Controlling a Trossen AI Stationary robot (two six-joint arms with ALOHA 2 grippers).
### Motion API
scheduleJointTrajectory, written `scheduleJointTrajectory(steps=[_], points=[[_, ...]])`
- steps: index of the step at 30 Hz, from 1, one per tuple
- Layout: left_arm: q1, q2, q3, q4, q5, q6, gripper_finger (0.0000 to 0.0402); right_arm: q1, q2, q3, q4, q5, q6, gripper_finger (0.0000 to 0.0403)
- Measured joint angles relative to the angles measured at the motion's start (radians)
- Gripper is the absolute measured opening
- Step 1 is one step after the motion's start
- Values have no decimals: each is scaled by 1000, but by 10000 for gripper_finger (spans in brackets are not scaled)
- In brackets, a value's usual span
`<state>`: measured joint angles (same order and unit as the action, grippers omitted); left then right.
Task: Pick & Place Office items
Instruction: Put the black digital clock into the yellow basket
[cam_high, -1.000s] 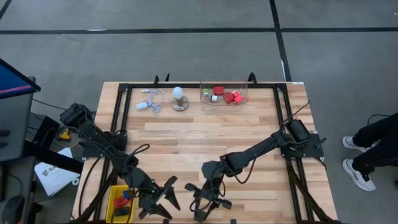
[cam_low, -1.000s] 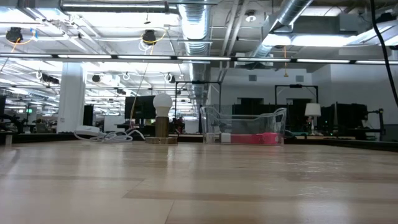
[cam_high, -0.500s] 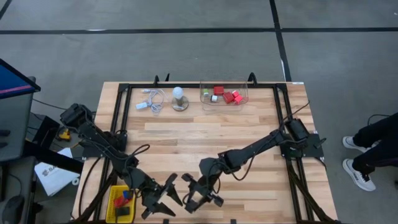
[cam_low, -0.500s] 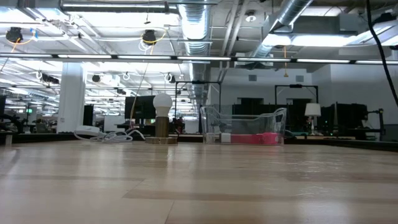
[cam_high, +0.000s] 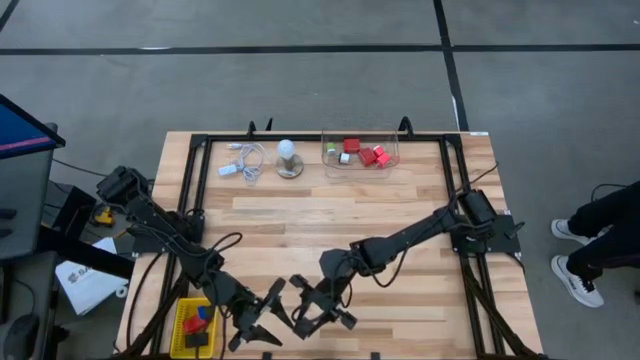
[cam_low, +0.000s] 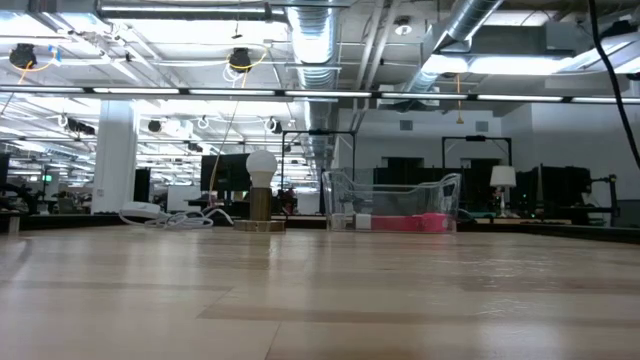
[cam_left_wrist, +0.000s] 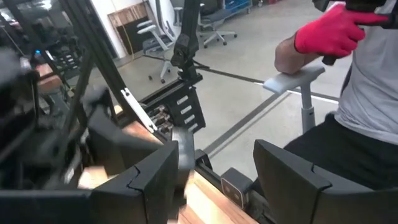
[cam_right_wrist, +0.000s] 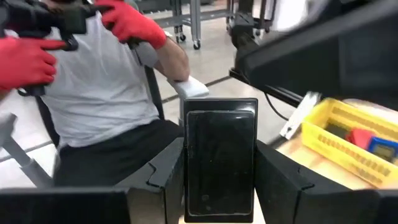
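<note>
The wooden table (cam_high: 330, 215) stood on a grey concrete floor (cam_high: 300, 80) crossed by dark lines. A dark monitor (cam_high: 20, 135) sat off 1 side of the table, and a person's legs and shoes (cam_high: 590, 250) showed at the other. From table height, the room behind was a wide open hall with exposed silver ducts (cam_low: 320, 40), pipes and long strip lights (cam_low: 200, 12) under the ceiling, and a white column (cam_low: 113, 160). Rolling office chairs (cam_left_wrist: 211, 18) stood on the bare floor beyond. A seated person in a white shirt (cam_right_wrist: 99, 74) wore red gloves (cam_right_wrist: 134, 25).
</note>
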<state>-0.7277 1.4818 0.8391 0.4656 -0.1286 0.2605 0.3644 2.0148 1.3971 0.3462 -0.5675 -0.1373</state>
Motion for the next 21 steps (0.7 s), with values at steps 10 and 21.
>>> scheduleJointTrajectory(steps=[10,21], points=[[0,0,0,-2,5,21,205,1,0,9,13,-9,-5,145],[9,0,0,7,3,29,205,-1,0,9,25,14,-22,145]])
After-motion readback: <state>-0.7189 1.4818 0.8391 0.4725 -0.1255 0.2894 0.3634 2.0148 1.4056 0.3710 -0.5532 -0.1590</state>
